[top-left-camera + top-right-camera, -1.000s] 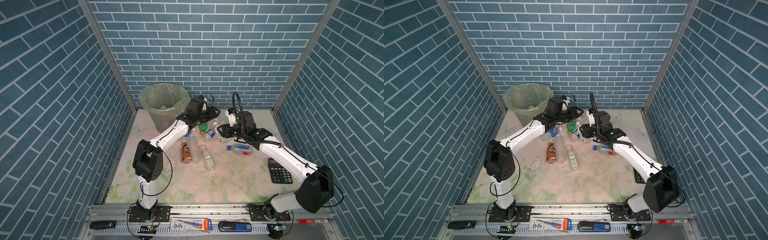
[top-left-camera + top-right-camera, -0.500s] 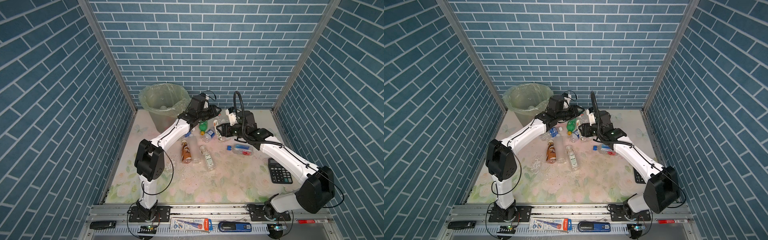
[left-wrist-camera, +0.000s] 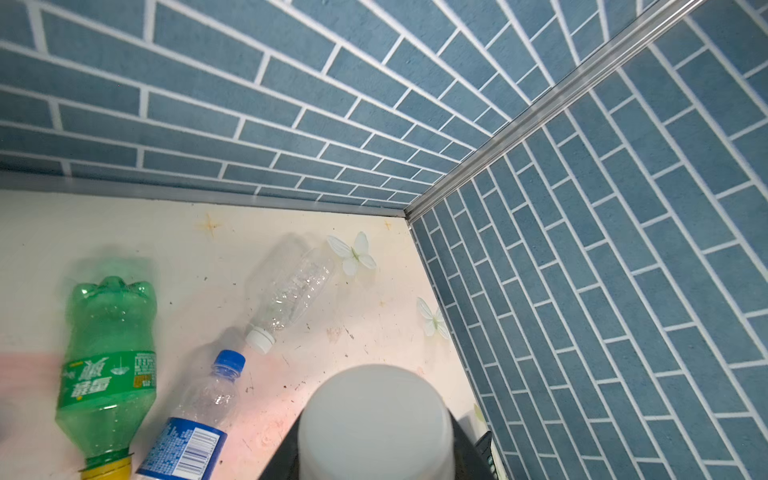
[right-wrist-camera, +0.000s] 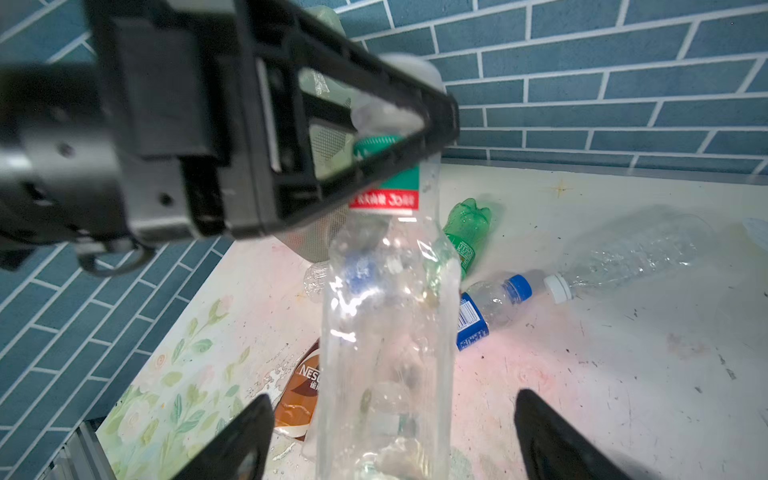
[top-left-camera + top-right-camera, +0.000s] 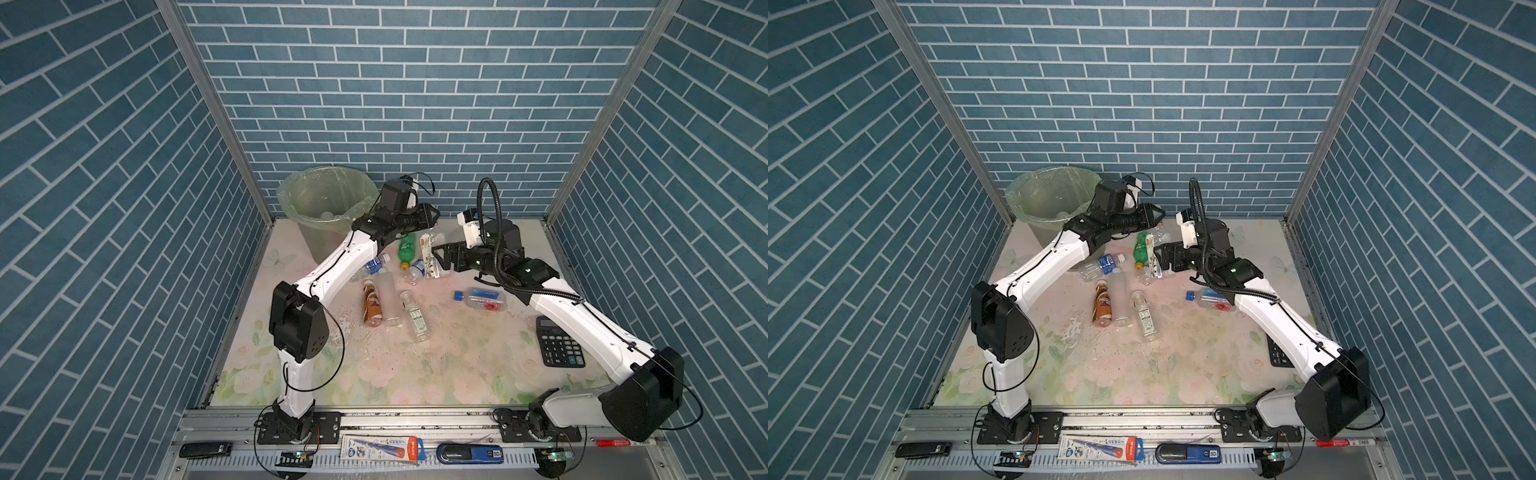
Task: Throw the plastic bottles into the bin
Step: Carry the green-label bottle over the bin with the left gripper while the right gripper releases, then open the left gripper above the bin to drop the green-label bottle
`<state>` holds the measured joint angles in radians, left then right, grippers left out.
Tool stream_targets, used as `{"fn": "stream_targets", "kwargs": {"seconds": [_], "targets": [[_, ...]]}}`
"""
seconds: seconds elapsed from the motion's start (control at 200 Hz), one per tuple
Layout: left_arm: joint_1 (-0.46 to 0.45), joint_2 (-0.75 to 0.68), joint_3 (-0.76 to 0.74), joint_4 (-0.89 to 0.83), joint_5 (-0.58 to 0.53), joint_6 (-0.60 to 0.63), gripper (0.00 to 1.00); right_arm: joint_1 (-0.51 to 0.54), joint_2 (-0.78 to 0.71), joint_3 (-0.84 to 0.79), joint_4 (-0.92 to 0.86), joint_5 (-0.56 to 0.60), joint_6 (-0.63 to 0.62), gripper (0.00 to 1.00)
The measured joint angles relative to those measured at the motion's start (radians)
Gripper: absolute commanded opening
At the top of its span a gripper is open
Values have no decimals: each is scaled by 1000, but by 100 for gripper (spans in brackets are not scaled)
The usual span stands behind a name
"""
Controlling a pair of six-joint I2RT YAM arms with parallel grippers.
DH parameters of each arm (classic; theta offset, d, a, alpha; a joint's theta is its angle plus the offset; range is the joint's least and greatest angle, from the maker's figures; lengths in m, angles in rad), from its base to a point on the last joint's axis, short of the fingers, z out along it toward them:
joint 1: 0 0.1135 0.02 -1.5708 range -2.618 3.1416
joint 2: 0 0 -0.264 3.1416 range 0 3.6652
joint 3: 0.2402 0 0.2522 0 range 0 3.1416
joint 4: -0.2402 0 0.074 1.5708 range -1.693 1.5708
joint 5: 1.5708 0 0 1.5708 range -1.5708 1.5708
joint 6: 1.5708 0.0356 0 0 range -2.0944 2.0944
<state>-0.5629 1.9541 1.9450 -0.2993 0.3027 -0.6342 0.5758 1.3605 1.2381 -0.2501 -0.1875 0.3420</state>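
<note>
A clear plastic bottle with a green and red label hangs over the mat between both grippers. My left gripper is shut on its top end, whose white end fills the left wrist view. My right gripper stands open, its fingers wide apart on either side of the bottle's lower body without touching it. In both top views the bottle hangs right of the bin, which stands at the back left. A green bottle and several other plastic bottles lie on the mat.
A black calculator lies on the right of the mat. A brown bottle and a blue-capped bottle lie mid-mat. Brick walls close in the back and both sides.
My left gripper has shut on the bottle's top end. My right gripper has opened and let go of the bottle.
</note>
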Motion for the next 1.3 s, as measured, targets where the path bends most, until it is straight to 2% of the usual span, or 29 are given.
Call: {"fn": "stream_targets", "kwargs": {"seconds": [0.35, 0.63, 0.805, 1.0, 1.3], "targets": [[72, -6, 288, -151, -119, 141, 30, 15, 0, 161, -16, -14, -36, 99], [171, -71, 361, -147, -241, 258, 29, 78, 34, 344, 6, -58, -81, 99], [215, -119, 398, -90, -317, 373, 29, 118, 92, 437, 16, -115, -109, 99], [239, -251, 343, 59, -389, 510, 29, 151, 140, 481, 19, -145, -123, 99], [248, -357, 344, 253, -408, 693, 29, 159, 156, 482, 21, -151, -123, 99]]}}
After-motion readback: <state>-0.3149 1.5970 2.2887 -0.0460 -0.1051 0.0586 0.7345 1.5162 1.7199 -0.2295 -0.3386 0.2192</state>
